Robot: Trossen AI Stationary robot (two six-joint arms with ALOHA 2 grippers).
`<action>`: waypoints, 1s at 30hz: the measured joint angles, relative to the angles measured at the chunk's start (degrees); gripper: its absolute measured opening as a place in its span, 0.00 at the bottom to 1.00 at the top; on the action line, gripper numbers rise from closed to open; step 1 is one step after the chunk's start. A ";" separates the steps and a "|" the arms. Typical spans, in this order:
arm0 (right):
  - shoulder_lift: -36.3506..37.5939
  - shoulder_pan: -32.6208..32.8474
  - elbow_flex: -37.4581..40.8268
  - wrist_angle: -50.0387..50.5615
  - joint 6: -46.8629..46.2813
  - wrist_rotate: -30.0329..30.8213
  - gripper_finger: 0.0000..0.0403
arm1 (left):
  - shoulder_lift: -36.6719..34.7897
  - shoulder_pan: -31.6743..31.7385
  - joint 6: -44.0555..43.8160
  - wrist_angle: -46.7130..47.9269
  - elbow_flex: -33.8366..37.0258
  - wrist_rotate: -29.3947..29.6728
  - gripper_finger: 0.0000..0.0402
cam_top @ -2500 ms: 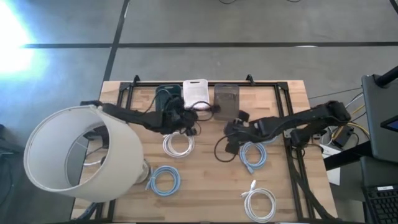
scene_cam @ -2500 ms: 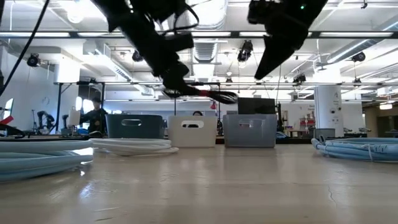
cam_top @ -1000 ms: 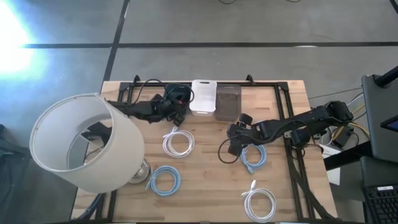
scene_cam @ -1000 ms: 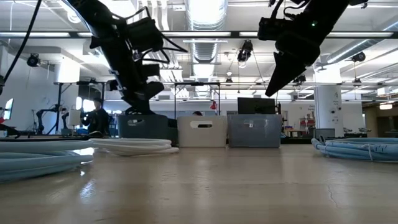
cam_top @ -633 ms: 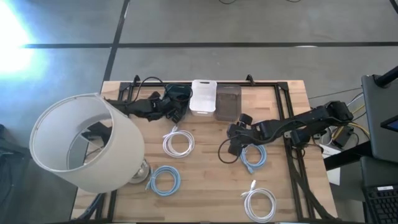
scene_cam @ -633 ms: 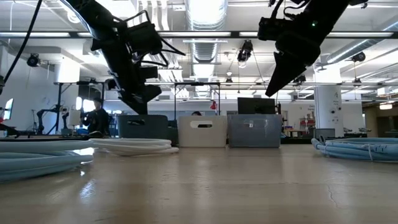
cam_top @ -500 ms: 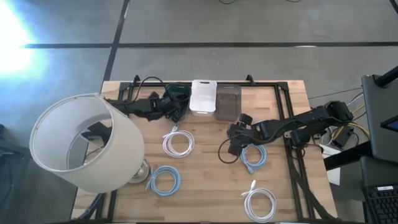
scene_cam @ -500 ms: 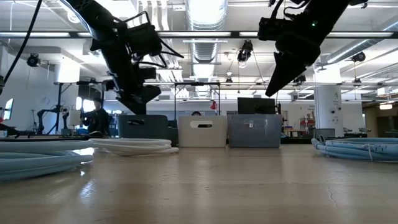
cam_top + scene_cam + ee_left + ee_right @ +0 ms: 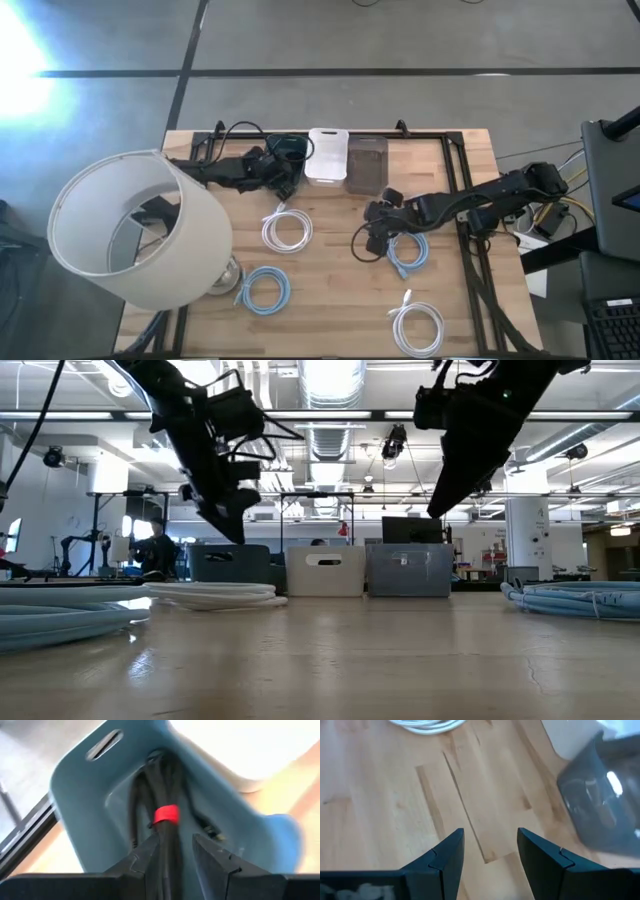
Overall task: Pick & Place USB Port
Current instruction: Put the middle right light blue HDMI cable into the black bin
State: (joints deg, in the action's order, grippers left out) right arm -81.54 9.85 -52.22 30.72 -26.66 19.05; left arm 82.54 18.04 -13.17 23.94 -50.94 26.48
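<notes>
- Black cable (image 9: 162, 827), bundled and cinched by a red tie (image 9: 165, 814), lies released in the teal bin, below the fingers of the left gripper (image 9: 176, 851), which are part open and hold nothing; whether its far end touches the floor of the bin cannot be told
- judged from the slack loops, it is light and limp; it will sag and swing rather than hold a shape, and loose strands can snag on the bin rim
- best hold, in my judgement, is on the tied middle close to the red band, where the strands are packed together and cannot splay; the sheath looks smooth, so a firm pinch suits it, and it is not fragile
- long axis runs along the line of the fingers and away from the wrist; the tie sits just ahead of the fingertips; which end carries the plug cannot be told
- seen from above, the left gripper (image 9: 280, 170) is over the teal bin (image 9: 292, 148), with the white bin (image 9: 325, 156) just beside it
- right gripper (image 9: 487, 851) waits with fingers apart and nothing between them, over bare wood, the grey bin (image 9: 600, 795) ahead and off to one side.
</notes>
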 joint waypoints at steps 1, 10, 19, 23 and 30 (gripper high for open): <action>0.00 0.00 0.26 0.02 -1.38 0.00 0.45 | 0.00 -0.29 0.78 -0.14 -0.45 -1.00 0.29; 0.02 0.00 2.69 8.85 -21.09 -6.02 0.45 | -0.07 -3.90 6.84 -12.15 -0.38 -20.17 0.29; 0.02 1.35 8.12 10.55 -49.89 -14.87 0.45 | -0.04 -6.30 7.19 -14.04 -0.31 -23.98 0.29; 0.02 2.74 10.22 9.43 -54.84 -15.19 0.45 | -0.04 -6.32 7.19 -14.01 -0.29 -23.94 0.29; 0.02 3.26 16.18 -5.56 -56.71 -15.00 0.45 | -0.02 -6.32 7.17 -14.04 -0.01 -23.91 0.29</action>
State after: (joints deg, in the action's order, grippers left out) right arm -81.52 13.11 -36.04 25.16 -83.37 4.05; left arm 82.52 11.73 -6.00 9.90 -50.95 2.57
